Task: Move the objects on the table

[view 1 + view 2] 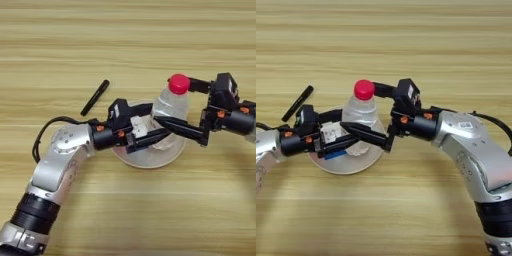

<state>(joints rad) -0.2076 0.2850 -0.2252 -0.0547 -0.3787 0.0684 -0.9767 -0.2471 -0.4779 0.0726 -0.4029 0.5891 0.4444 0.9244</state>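
Your bottle [170,107] is held upright in the air over the white plate [150,159] near the middle of the tabletop [125,40], red cap [179,83] on top. Your right gripper [172,102] comes in from 3 o'clock with its fingers apart around the bottle: one black finger [195,85] sits at the cap, the other [177,126] crosses the bottle's lower body on the near side, and you cannot tell from either view whether they press the plastic or only bracket it. Your left gripper [150,125] reaches in from 9 o'clock over the plate, its fingers [150,137] clamped on the bottle; the puzzle cube [139,126] is below, white face up, with a blue strip showing under it in the right eye view. The cube sits below the bottle, toward its 9 o'clock, on the plate. The black marker pen [95,97] lies on the tabletop at 10 o'clock from the plate, apart from it, slanted toward 1 o'clock.
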